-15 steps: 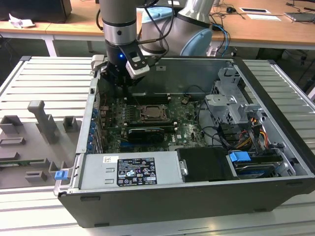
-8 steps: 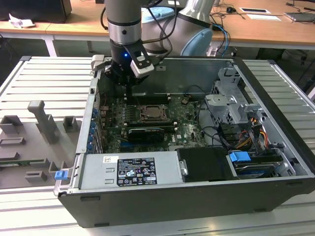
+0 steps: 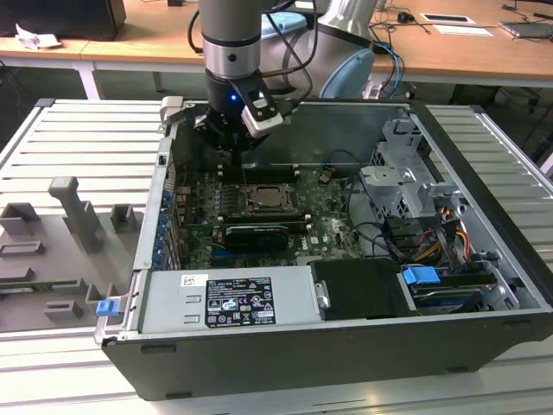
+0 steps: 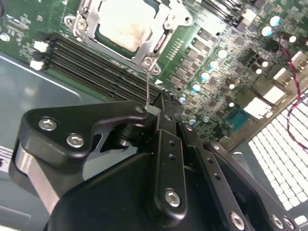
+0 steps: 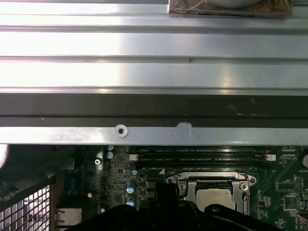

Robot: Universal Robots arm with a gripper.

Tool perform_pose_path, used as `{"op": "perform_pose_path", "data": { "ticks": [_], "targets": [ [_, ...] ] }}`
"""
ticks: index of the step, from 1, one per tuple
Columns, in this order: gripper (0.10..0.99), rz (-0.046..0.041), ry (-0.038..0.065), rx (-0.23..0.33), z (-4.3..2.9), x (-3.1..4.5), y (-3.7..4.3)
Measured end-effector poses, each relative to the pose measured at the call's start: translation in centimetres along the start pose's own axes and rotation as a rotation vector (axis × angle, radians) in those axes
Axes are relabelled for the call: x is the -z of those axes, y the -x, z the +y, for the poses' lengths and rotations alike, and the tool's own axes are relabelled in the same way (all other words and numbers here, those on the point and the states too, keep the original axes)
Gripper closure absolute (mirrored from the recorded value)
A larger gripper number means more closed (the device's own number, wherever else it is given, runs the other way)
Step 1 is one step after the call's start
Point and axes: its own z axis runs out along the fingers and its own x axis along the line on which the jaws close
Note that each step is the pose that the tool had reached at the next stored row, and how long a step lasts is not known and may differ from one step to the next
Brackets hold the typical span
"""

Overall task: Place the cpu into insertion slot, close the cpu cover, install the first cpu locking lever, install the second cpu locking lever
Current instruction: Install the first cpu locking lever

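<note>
Second wrist view: end effector (image 4: 158, 107) grips locking lever (image 4: 147, 84) (cpu (image 4: 122, 21) seated).

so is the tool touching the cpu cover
Apart. In the second wrist view the tool reaches only to the thin locking lever, and this lies between it and the cpu cover.

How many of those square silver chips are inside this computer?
1. The cpu lies framed by the cpu cover on the green circuit board; beside it the gripper is shut on a thin locking lever. Others may be hidden elsewhere.
</note>
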Motion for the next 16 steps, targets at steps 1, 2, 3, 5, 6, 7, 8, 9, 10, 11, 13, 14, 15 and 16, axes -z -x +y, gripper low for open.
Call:
{"op": "perform_pose_path", "data": {
  "ticks": [1,2,3,5,6,7,8,9,10,11,13,14,15,16],
  "targets": [
    [0.980,0.0001,0.000,0.000,0.00,-0.02,0.21],
    [0.980,0.0000,0.000,0.000,0.00,-0.04,0.33],
    [0.980,0.0000,0.000,0.000,0.00,-0.09,0.59],
    [0.980,0.0000,0.000,0.000,-0.01,-0.18,1.19],
    [0.980,-0.0001,0.000,0.000,-0.01,-0.24,1.54],
    [0.980,0.0000,0.000,0.000,-0.01,-0.31,2.01],
    [0.980,0.0000,0.000,0.000,-0.02,-0.38,2.48],
    [0.980,0.0001,0.000,0.000,-0.02,-0.43,2.85],
    [0.980,0.0000,0.000,0.000,-0.02,-0.48,3.12],
    [0.980,0.0000,0.000,0.000,-0.02,-0.50,3.25],
    [0.980,-0.0001,0.000,0.000,-0.03,-0.58,3.55],
    [0.980,-0.0001,0.001,0.000,-0.03,-0.62,3.67],
    [0.980,0.0001,0.005,0.000,-0.04,-0.63,3.78],
    [0.980,0.0002,0.013,0.000,-0.04,-0.64,3.81]
  ]
}}
